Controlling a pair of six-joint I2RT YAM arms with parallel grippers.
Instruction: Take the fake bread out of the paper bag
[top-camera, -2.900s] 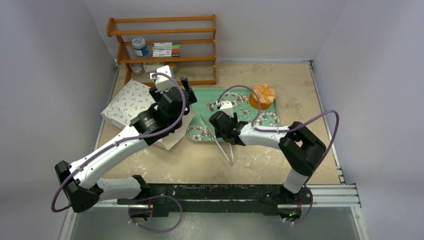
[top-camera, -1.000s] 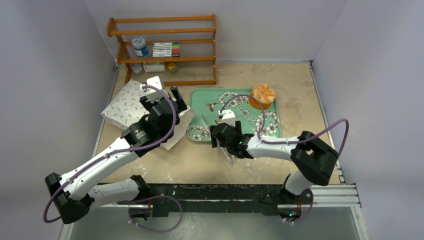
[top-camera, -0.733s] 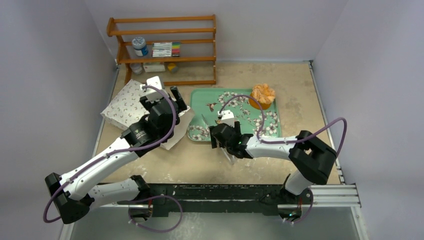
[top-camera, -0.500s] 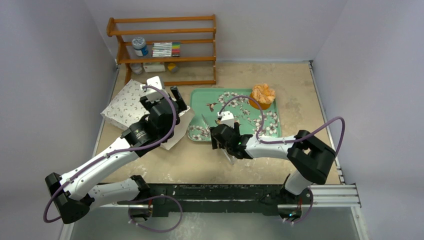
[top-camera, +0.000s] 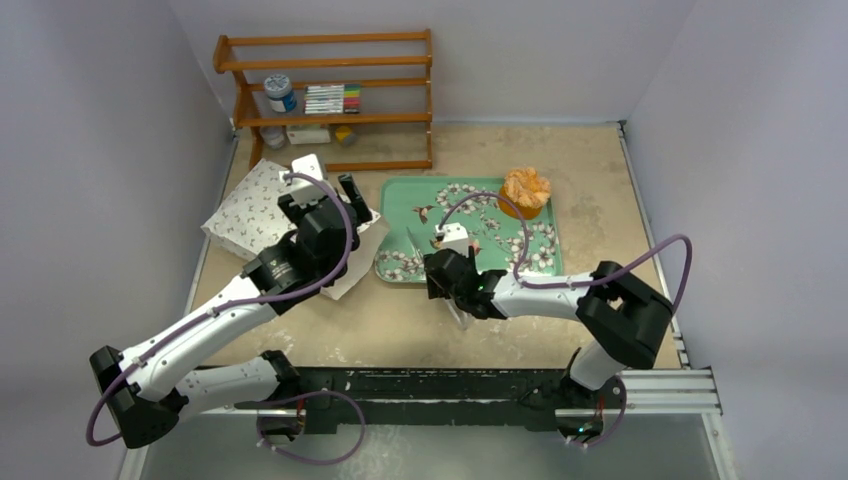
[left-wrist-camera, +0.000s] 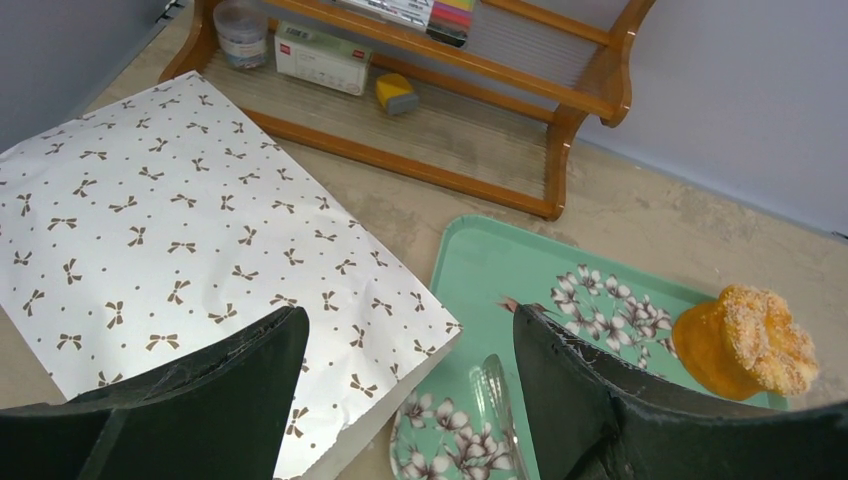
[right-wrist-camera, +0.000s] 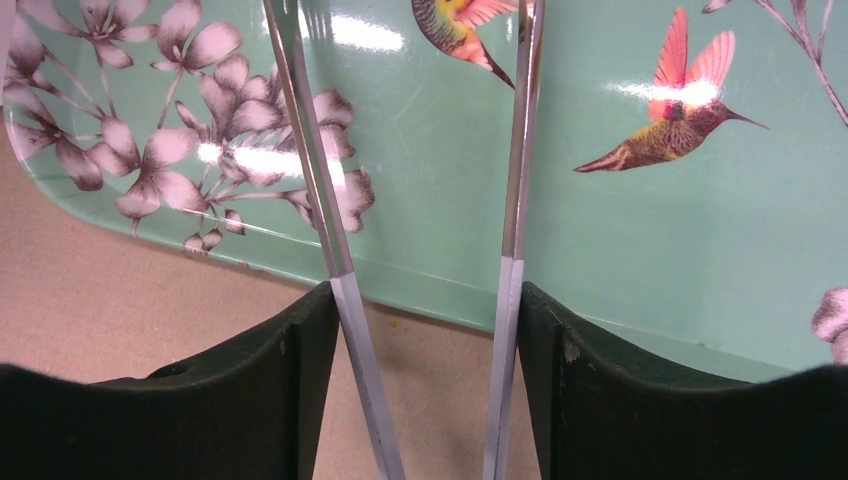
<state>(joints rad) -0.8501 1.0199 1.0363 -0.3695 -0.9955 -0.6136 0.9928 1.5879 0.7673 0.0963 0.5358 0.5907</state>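
Both arms have drawn back a little toward their bases and now hardly move; no bread is being taken out yet.
The left gripper (left-wrist-camera: 410, 330) hangs wide open over the flat bag (left-wrist-camera: 170, 250), at its edge beside the tray (left-wrist-camera: 470, 270). The right gripper (right-wrist-camera: 425, 300), low at the tray's near rim, clasps tongs (right-wrist-camera: 318, 200). One pastry (top-camera: 526, 187) sits on the tray; I cannot tell if the bag holds more.

A robot lab test cell: plain pale walls (top-camera: 90, 150) box in a beige tabletop (top-camera: 600, 180). The left arm (top-camera: 210, 320) and right arm (top-camera: 540, 290) are bolted to a black rail (top-camera: 420, 385). A wooden shelf rack (top-camera: 330, 100) of markers (top-camera: 332, 98) stands beyond the left gripper (left-wrist-camera: 410, 318).
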